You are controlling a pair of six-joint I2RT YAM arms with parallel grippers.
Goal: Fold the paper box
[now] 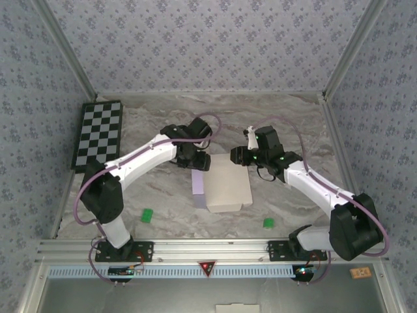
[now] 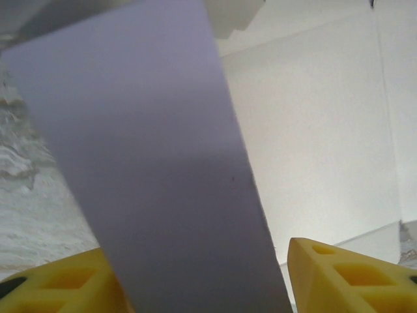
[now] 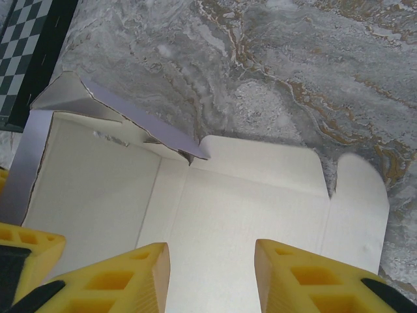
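The paper box (image 1: pixel 227 184) lies on the bench (image 1: pixel 293 124), cream side up; its purple flap (image 2: pixel 150 143) stands between the wide-open fingers of the left claw (image 2: pixel 205 267); the right claw (image 3: pixel 212 264) hangs open and empty above it; folding that side seems under way; next needs a gentle push inward.

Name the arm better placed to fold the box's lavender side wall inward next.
Left, probably. The left gripper has the raised lavender wall of the paper box between its open fingers, while the right gripper sits open above the flat cream panel, gripping nothing.
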